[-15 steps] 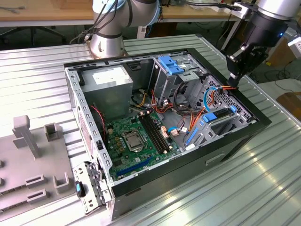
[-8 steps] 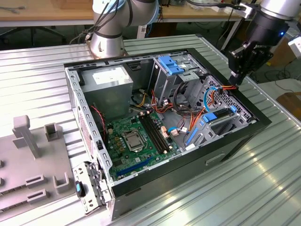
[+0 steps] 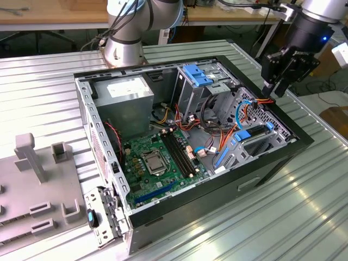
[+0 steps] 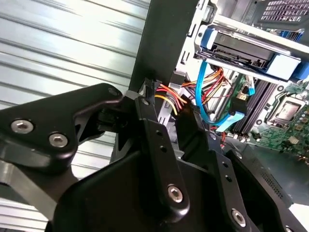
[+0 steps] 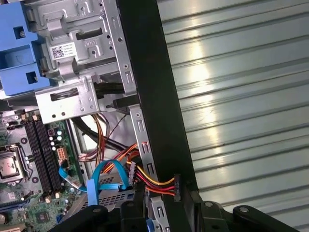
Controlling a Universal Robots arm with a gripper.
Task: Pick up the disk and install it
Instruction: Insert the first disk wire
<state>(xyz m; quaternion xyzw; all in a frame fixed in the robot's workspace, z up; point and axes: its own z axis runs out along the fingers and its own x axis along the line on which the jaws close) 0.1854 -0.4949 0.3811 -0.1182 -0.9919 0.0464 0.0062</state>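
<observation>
Where the end effector (image 3: 275, 86) hangs over the open computer case (image 3: 283, 157), it sits just above the black rim (image 5: 154, 96) of that case, and it is partly open. Right at it, against the rim, a bundle of red, orange and yellow wires (image 5: 152, 180) ends in a black plug (image 5: 176, 188); whether the plug is pinched I cannot tell. Outward from the rim the ribbed metal counter (image 5: 241, 96) stretches away, open room for moving. Inward the space is tight, with sheet-metal walls and a looping blue flat cable (image 5: 104, 180) close by. A little farther in, apart from the end effector, the disk (image 4: 244, 46) stands on edge inside the drive bay (image 4: 188, 58), a blue rail along each side. Beyond it the metal cage with a blue latch (image 5: 17, 53) carries a small white label (image 5: 63, 50), its print too small to read. Farthest off lie the motherboard (image 3: 157, 157), the grey power supply (image 3: 128, 92) with its own label, and grey fixtures (image 3: 32, 185) on the counter.
</observation>
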